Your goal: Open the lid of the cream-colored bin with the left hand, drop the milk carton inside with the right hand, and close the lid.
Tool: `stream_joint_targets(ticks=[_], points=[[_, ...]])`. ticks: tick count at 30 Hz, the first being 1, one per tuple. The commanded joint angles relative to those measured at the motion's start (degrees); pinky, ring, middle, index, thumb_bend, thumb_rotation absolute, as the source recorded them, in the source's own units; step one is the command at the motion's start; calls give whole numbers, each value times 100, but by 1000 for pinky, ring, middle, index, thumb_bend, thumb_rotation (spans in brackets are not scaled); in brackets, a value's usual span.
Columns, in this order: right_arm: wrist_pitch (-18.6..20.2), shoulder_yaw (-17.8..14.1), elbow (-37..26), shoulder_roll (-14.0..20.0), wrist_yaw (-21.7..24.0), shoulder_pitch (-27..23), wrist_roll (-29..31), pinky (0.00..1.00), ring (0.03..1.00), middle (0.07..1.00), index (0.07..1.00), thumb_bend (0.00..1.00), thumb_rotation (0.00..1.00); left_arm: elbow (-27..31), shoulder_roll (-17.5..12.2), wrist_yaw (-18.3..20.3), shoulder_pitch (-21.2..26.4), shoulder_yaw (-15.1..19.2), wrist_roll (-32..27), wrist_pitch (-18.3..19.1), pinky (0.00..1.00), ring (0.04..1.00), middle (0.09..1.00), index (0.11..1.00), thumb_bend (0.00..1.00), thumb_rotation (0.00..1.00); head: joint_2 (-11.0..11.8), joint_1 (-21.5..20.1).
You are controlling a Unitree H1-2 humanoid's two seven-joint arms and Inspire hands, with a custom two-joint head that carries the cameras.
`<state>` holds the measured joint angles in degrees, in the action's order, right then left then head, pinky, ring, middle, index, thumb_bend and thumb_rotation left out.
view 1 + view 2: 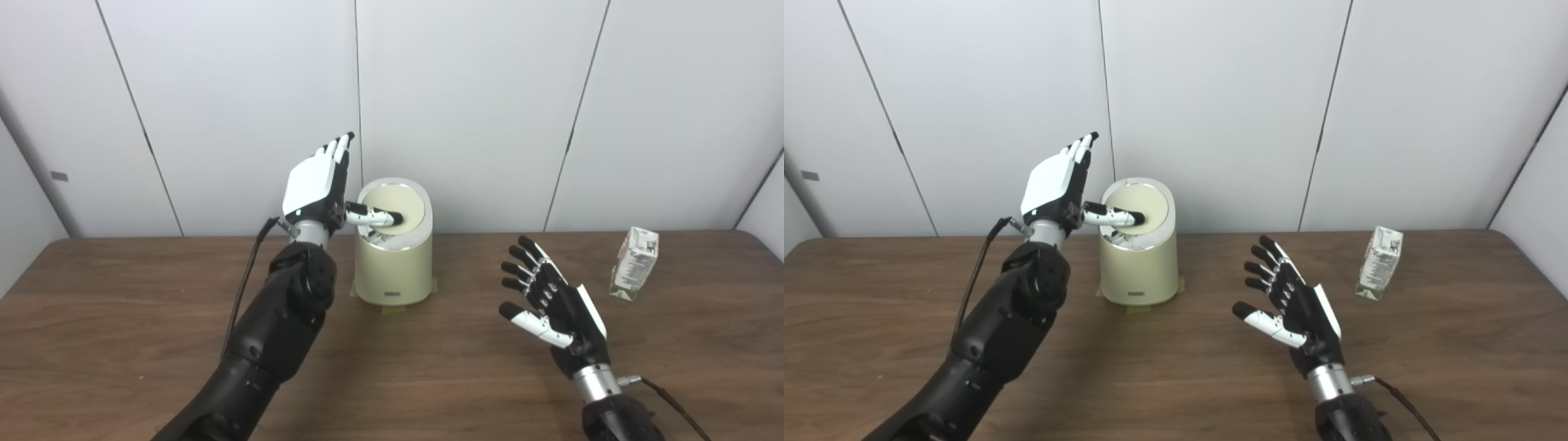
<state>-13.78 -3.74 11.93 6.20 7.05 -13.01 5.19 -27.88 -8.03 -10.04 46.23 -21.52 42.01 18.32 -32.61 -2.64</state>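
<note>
- One cream-colored bin (394, 269), a smooth rounded cylinder with a shiny metal rim, stands at about 12 o'clock on the table (122, 343), a dark wood-grain slab. Strips of tape show at its foot.
- Its lid (398, 205), a flat matte cream disc, sits closed inside the rim.
- One milk carton (635, 263), a white printed box with a green base, stands upright at 2 o'clock, well apart from the bin and near the table's far right edge.
- The left hand (315, 187), white glossy back and black-tipped fingers, is raised just beside the bin at its 9 o'clock side; the fingers are spread upward and the thumb reaches across onto the lid. It grips nothing.
- The right hand (1295, 303) hovers over bare table between bin and carton, palm facing left, fingers wide apart, empty.
- Bare wood runs across the whole near half of the table.
- White wall panels (478, 92) with dark seams close the far edge.
</note>
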Motion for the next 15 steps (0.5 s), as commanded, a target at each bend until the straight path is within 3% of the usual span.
stream_joint_targets(ticks=[1, 9, 13, 15], points=[[-131, 16, -183, -14, -50, -95, -32, 786, 838, 902, 927, 707, 385, 14, -117, 136, 360, -194, 363, 146, 1000, 1000, 1000, 1000, 1000, 206, -6, 2], [-162, -9, -169, -11, -130, -86, -117, 773, 826, 893, 919, 733, 409, 19, -536, 846, 442, -1106, 1467, 722, 985, 1000, 1000, 1000, 1000, 141, -33, 5], [-172, -9, -161, 6, -131, -91, -136, 768, 826, 894, 920, 733, 416, 2, -621, 1018, 367, -1256, 1705, 749, 951, 1000, 1000, 1000, 1000, 143, -38, -5], [-153, -21, -167, 9, -117, -85, -99, 777, 829, 896, 922, 732, 412, -26, -596, 861, 261, -1155, 1596, 640, 953, 1000, 1000, 1000, 1000, 146, -30, -5]])
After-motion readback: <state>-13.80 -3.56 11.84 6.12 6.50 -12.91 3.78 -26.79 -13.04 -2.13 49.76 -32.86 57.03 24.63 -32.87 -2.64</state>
